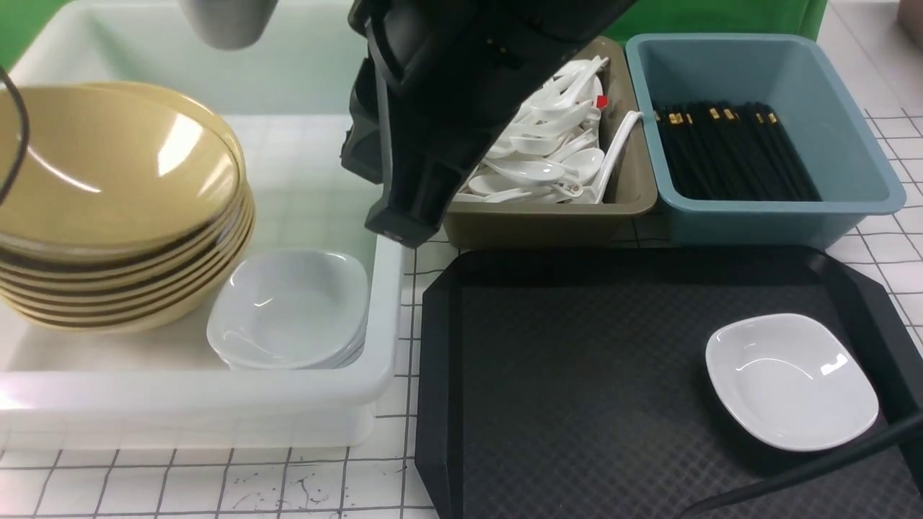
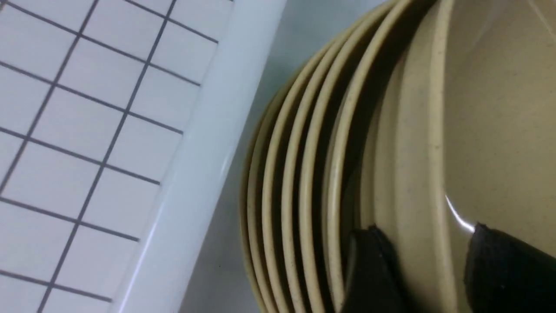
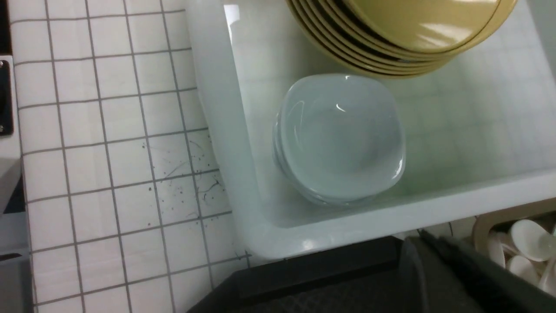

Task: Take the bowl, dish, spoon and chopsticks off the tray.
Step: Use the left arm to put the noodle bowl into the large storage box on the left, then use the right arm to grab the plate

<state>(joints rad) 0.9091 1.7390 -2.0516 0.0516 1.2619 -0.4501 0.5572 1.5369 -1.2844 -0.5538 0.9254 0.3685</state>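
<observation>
Left wrist view only: left gripper (image 2: 423,230) jaws parted astride glossy mustard-yellow bowl (image 2: 499,130) rim; right gripper (image 3: 428,248) pinched closed, empty, mostly cropped.

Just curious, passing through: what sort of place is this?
Probably a canteen dish-sorting station: stacked yellow bowls in a white tub, binned spoons and chopsticks, a black tray holding one dish.

Near edge of tray (image 1: 577,404) off-frame
</observation>
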